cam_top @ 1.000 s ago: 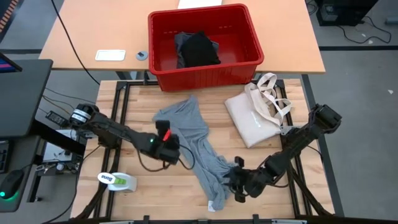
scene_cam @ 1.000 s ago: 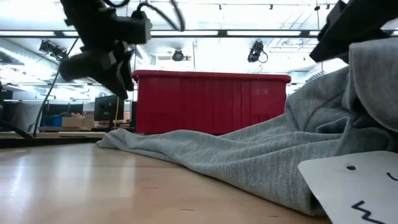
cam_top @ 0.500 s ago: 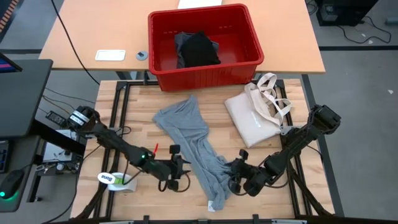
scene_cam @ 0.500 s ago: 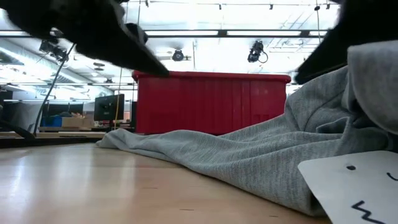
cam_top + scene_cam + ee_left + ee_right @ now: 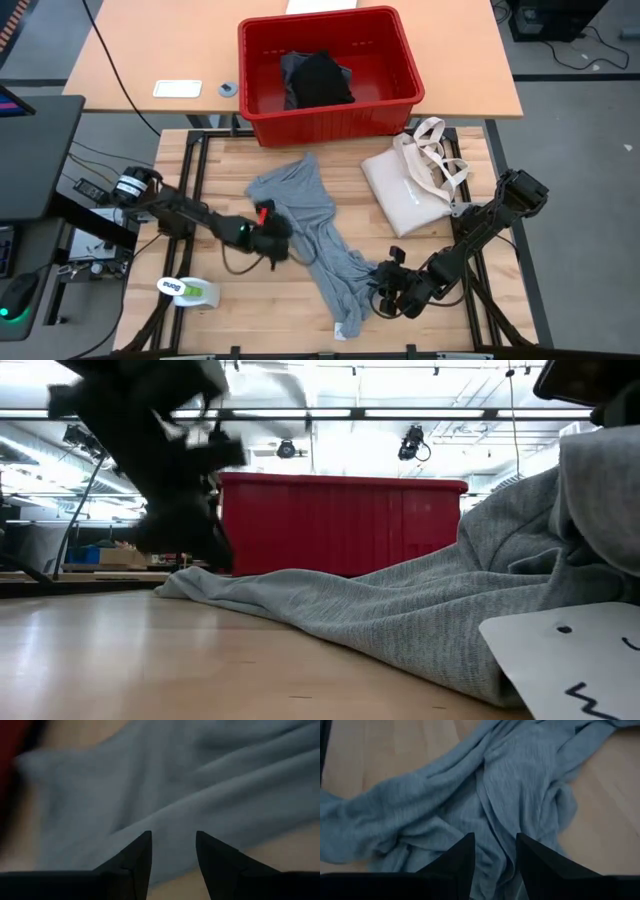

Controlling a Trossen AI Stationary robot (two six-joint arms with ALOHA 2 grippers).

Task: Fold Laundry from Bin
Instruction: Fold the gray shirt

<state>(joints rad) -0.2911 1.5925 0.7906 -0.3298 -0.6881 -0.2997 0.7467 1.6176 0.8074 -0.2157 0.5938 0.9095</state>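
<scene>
Wooden slats form the worktop (image 5: 220, 320), on which a grey T-shirt (image 5: 310, 215) is spread from centre towards the front edge. At its left edge the left claw (image 5: 275, 243) is held part-open, gripping nothing. At the lower hem the right claw (image 5: 383, 290) is likewise part-open and empty. Dark garments (image 5: 318, 80) are kept in the red bin (image 5: 330, 120) beyond the far edge.

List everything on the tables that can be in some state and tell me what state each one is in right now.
grey T-shirt: out of the bin, crumpled and stretched out on the wooden table, unfolded.
red bin: upright, dark garments heaped inside.
tote bag: lying flat, handles loose.
left gripper: open, above the shirt, holding nothing.
right gripper: open, above the shirt's lower end, holding nothing.
</scene>
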